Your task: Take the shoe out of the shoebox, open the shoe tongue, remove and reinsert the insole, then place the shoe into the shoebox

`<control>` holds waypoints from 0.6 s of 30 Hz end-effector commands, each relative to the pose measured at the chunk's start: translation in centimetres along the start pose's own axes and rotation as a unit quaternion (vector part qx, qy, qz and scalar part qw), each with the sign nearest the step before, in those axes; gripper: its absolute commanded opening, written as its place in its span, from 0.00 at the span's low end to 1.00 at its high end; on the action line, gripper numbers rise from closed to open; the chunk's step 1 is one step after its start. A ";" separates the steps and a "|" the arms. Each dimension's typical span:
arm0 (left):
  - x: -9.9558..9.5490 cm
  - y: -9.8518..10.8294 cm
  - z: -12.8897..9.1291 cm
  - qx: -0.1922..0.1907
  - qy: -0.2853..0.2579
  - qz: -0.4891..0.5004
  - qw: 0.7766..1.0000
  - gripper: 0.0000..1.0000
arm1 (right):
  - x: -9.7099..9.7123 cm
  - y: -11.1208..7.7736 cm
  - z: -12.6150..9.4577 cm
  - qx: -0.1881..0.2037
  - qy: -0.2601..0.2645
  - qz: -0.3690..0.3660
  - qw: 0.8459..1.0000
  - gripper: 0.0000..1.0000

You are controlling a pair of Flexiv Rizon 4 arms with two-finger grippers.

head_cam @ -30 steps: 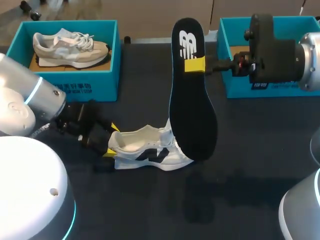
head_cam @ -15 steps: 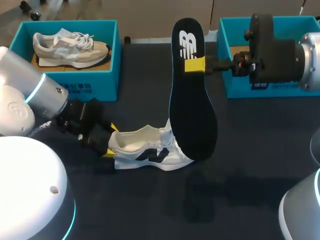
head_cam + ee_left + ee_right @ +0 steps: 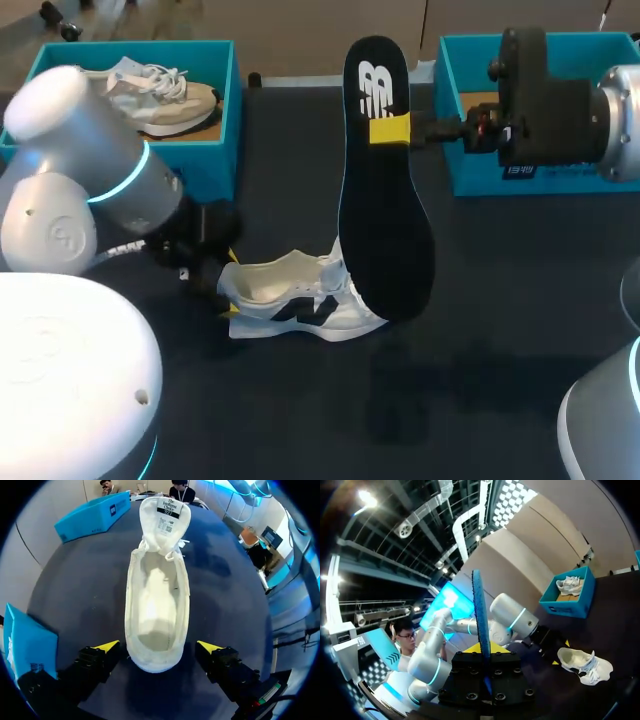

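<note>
The left arm [image 3: 90, 200] has swung its big silver link up towards 10 o'clock, so that it now hides part of the shoebox [image 3: 212, 165] there, while the insole and the arm holding it sit where they did. The left gripper [image 3: 158, 647] stands wide, one yellow tip on each side of the heel of the shoe [image 3: 157, 595] and, as far as the wrist view shows, not pressing it. The shoe lies on the table [image 3: 300, 400] near the middle, its long axis from 9 to 3 o'clock in the head view, heel at 9 towards the left gripper, tongue folded up at the far end. The right gripper [image 3: 392, 130] is clamped on the insole [image 3: 385, 220] near its logo end. The insole is held almost level, long axis 12 to 6, its broad forefoot end high over the toe of the shoe. I judge that reinserting turns on this: the opening lies towards 9 o'clock from that end. Whether it touches the shoe I cannot tell.
</note>
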State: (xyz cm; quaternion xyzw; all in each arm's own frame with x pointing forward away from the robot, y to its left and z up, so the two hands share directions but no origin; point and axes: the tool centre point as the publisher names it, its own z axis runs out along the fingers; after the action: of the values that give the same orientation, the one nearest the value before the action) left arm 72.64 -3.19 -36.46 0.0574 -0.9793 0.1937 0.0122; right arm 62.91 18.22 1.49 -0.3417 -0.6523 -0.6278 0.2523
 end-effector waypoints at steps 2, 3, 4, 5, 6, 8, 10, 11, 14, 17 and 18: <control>0.1 -0.4 -0.8 -0.064 -0.009 0.001 0.998 1.00 | 0.0 0.0 0.2 0.000 -0.001 0.001 1.000 0.00; 0.1 -0.6 -0.9 -0.074 -0.011 0.001 0.997 1.00 | 0.0 0.0 0.2 0.000 -0.001 0.001 1.000 0.00; 0.1 -0.7 -1.0 -0.083 -0.011 0.001 0.996 1.00 | 0.0 0.0 0.2 0.000 -0.001 0.001 1.000 0.00; 0.1 -0.8 -1.1 -0.096 -0.013 0.001 0.995 1.00 | 0.0 0.0 0.2 0.000 -0.001 0.001 1.000 0.00; 0.1 -0.9 -1.3 -0.110 -0.013 0.005 0.994 1.00 | 0.0 0.0 0.2 0.000 -0.001 0.001 1.000 0.00; 0.1 -1.1 -1.4 -0.134 -0.019 0.005 0.991 1.00 | 0.0 0.0 0.2 0.000 -0.001 0.001 1.000 0.00; 0.2 -1.2 -1.6 -0.146 -0.017 0.010 0.989 1.00 | 0.0 0.0 0.2 0.000 -0.001 0.001 1.000 0.00; 0.2 -1.2 -1.7 -0.151 -0.020 0.010 0.988 1.00 | 0.0 0.0 0.2 0.000 -0.001 0.001 1.000 0.00; 0.4 -1.3 -1.9 -0.160 -0.024 0.016 0.987 1.00 | 0.0 0.0 0.2 0.000 -0.001 0.001 1.000 0.00; 0.5 -1.3 -2.2 -0.165 -0.028 0.017 0.986 1.00 | 0.0 0.0 0.2 0.000 -0.001 0.001 1.000 0.00; 0.6 -1.3 -2.3 -0.167 -0.031 0.018 0.985 1.00 | 0.0 0.0 0.2 0.000 -0.001 0.001 1.000 0.00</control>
State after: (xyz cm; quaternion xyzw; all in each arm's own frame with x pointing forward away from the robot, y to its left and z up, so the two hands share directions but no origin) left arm 72.55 -3.39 -34.35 0.0419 -0.9965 0.0715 -0.0103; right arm 62.91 18.22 1.49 -0.3416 -0.6523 -0.6278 0.2524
